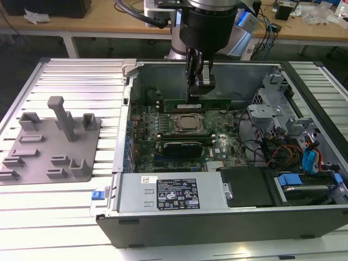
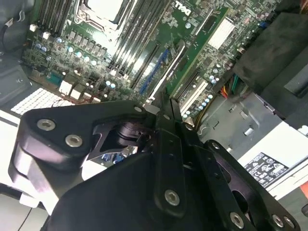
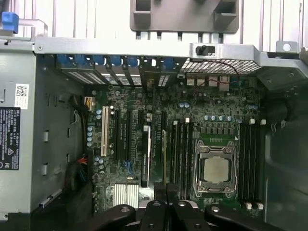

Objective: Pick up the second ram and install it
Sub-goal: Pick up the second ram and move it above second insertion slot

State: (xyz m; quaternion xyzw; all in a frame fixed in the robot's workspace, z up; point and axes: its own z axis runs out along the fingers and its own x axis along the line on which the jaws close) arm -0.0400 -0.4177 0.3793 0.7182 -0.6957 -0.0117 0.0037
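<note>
The second ram [image 1: 209, 103] is a long green stick standing on edge inside the open computer case [image 1: 117, 163], just behind the silver processor [image 1: 188, 124]. My gripper [image 1: 196, 95] comes straight down onto the middle of its top edge, fingers together on it. In the first wrist view the ram [image 3: 163, 154] shows edge-on as a thin line among the memory slots beside the processor [image 3: 215, 168], running under my gripper [image 3: 167, 191]. In the second wrist view my gripper [image 2: 163, 102] is pinched shut above the motherboard [image 2: 192, 29]; whether the stick is seated in a slot cannot be told.
A black card [image 1: 185, 145] lies in front of the processor. The power supply [image 1: 174, 190] fills the case's near side, and drive bays with cables [image 1: 304, 163] sit at the exterior view's right. A grey parts fixture [image 1: 49, 144] stands on the ribbed table at the left.
</note>
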